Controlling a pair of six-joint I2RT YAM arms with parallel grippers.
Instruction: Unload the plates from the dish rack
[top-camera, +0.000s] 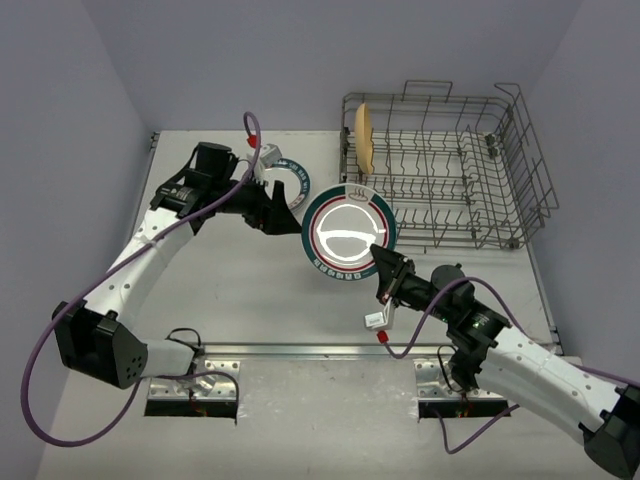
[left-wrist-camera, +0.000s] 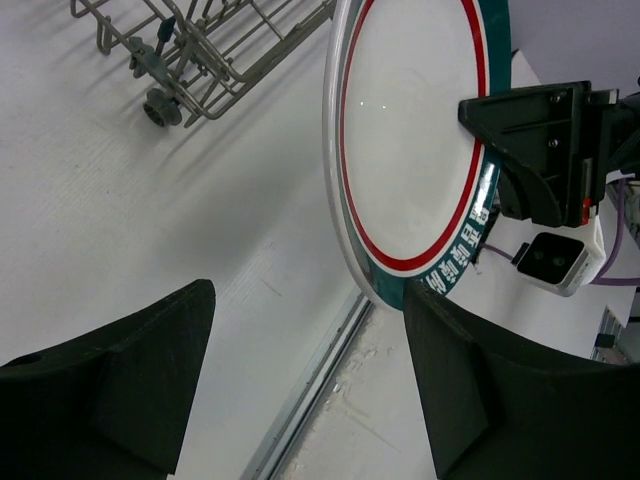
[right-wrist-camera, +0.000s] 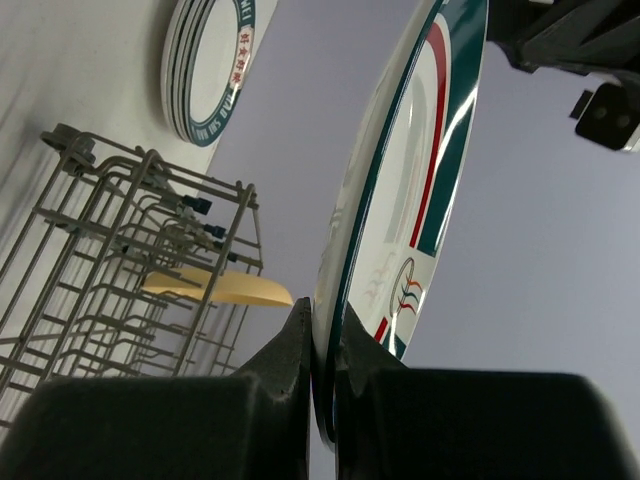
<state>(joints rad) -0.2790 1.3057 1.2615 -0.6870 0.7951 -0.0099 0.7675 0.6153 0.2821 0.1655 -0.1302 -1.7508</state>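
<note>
The left arm (top-camera: 140, 255) and right arm (top-camera: 545, 368) are white tubes with black joints. A purple cable (top-camera: 30, 385) trails along each. The left end effector (top-camera: 287, 212) and right end effector (top-camera: 385, 258) are matte black, thick-fingered.

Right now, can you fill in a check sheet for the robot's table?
Surface: white table, metal strip along its near edge.
Job's things: green-rimmed plate held up in the air; stack of plates lying flat at the far left; yellow plate standing at the left end of the rack.
Clutter: nothing seen.
Tools: right tool shut on the plate's rim; left tool open, close to the plate.
Cables: purple cables looping beside both arms.
Surroundings: plain grey walls.
</note>
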